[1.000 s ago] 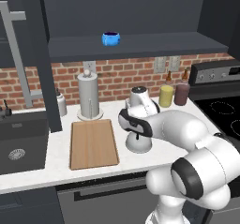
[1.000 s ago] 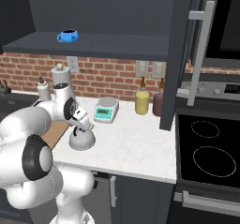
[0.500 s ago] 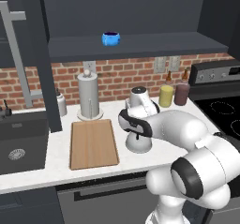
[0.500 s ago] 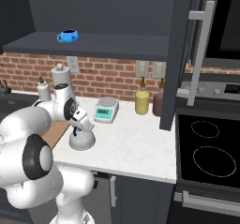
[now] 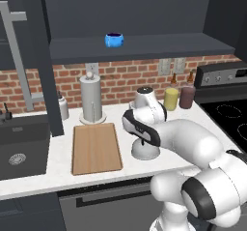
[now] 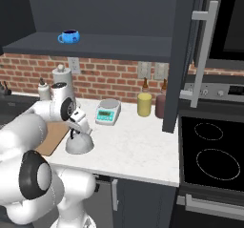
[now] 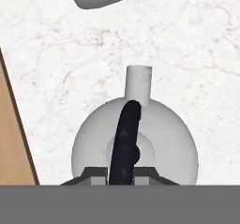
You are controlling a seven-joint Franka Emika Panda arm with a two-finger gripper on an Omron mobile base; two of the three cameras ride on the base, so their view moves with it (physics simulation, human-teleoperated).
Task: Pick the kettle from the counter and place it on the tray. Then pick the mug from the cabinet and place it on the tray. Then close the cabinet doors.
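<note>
**Now the pincer grips the kettle's handle**

Up top, the cabinet (image 5: 140, 46) stands wide open, its doors (image 6: 183, 55) swung out with the silver bar handles showing, and on its dark inner shelf sits one thing we can see: the blue mug (image 5: 114, 40), upright, alone, handle off to the side. Down below, the white speckled surface (image 6: 133, 146) runs between the dark sink (image 5: 19, 150) and the black cooktop (image 6: 212, 158). On it lies the wooden tray (image 5: 96, 147), bare, nothing resting on it. Just beside the tray's right edge hangs the grey kettle (image 5: 144, 150), upright just off the surface, spout pointing toward the digital scale (image 6: 106, 112) nearer the brick wall. And there's the pincer (image 7: 123, 174), straight above the kettle, its two fingers pressed together on the thin black handle. Behind the tray the paper-towel roll (image 5: 92, 99) stands tall; further right, a yellow jar (image 5: 171, 98) and a maroon jar (image 5: 186, 96) stand side by side, contents impossible to tell.
</note>
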